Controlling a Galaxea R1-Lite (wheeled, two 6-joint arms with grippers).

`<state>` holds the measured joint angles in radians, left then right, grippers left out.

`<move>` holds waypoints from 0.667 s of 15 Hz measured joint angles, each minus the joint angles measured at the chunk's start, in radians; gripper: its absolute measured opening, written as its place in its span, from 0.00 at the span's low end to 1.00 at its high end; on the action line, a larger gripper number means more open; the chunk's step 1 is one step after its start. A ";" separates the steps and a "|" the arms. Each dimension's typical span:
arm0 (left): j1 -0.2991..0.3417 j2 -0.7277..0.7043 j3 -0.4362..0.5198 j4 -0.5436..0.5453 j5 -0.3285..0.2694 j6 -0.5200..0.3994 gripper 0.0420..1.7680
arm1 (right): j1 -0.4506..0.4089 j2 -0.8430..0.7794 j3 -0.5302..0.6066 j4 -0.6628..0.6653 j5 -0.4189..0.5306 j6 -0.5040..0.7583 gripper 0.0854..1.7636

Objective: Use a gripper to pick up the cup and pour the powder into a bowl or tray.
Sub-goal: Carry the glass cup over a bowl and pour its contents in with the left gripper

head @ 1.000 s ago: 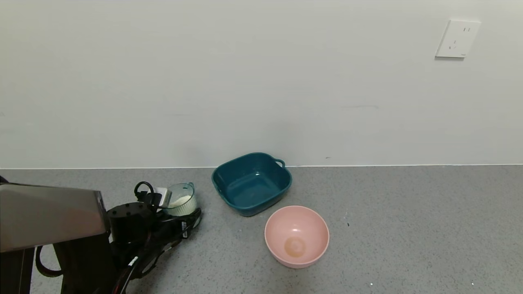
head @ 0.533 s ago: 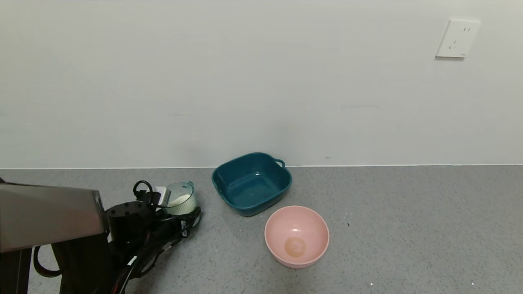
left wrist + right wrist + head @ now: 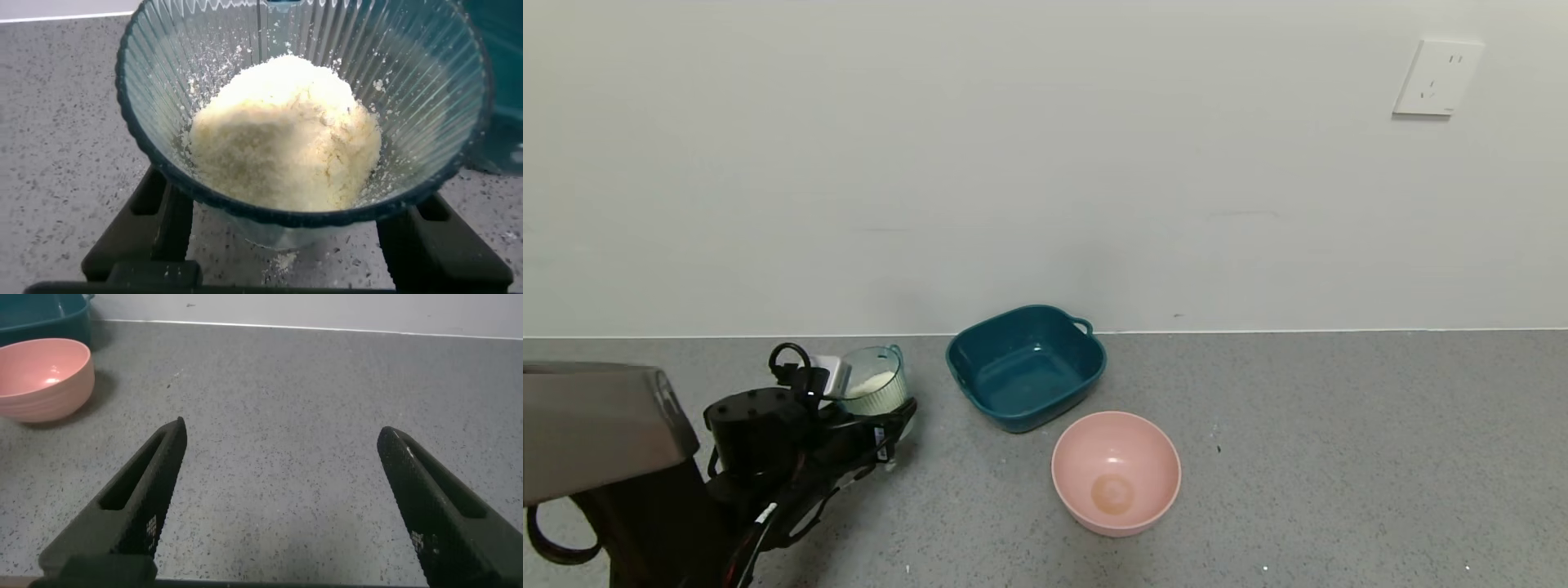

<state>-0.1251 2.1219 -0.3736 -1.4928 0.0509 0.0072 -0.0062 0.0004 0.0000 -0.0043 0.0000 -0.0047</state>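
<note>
Cup (image 3: 874, 389) of powder (image 3: 286, 135) is being pinched in the left gripper (image 3: 882, 420) jaws, far left on the bench (image 3: 1339, 457); carrying right to the pink bowl (image 3: 1116, 472) is being called for next. Right gripper (image 3: 286, 506) jaws are being kept spread.

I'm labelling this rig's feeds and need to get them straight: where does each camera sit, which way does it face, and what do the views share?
Head view: high on the robot, facing forward and down at the grey counter and wall; shows the left gripper holding the cup.
Left wrist view: looks into the cup of powder between its fingers.
Right wrist view: low over the counter, with the right gripper open.
Shared: head and right wrist views both show the pink bowl and teal tray.
</note>
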 joint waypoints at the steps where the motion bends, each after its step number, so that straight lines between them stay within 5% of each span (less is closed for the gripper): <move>1: 0.000 -0.036 -0.006 0.052 0.000 0.001 0.72 | 0.000 0.000 0.000 0.000 0.000 0.000 0.96; 10: -0.076 -0.443 -0.298 0.776 0.034 0.031 0.72 | 0.000 0.000 0.000 0.000 0.000 0.000 0.96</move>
<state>-0.2006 1.6785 -0.6719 -0.7166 0.0847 0.0385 -0.0057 0.0004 0.0000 -0.0043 0.0000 -0.0043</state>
